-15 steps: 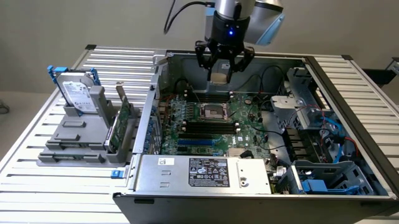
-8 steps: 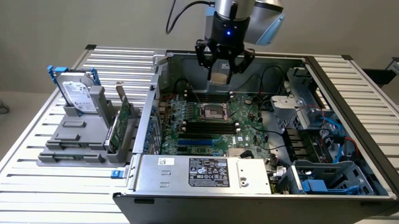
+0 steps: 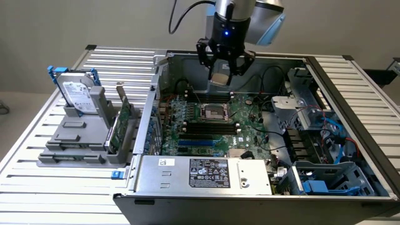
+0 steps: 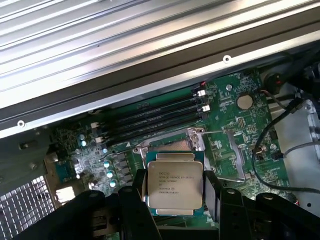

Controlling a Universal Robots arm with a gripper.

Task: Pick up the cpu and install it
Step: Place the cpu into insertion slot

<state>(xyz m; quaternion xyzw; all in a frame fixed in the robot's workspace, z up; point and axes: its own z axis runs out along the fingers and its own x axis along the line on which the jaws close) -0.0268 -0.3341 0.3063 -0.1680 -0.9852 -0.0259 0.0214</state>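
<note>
Your hand [image 3: 222, 69] clamped on cpu [image 4: 174, 184], pinching two opposite edges. Cpu hangs above motherboard [image 3: 250, 133] inside open case [image 3: 187, 187], toward far wall; socket [image 3: 212, 112] uncovered below.

— What can't you make out?
— Print on the flat square silvery-beige metal cpu [image 4: 174, 181] is too small to read. My black fingers [image 4: 132, 210] cover its side edges, and it hides much of the open metal socket [image 4: 196, 136] behind.
</note>
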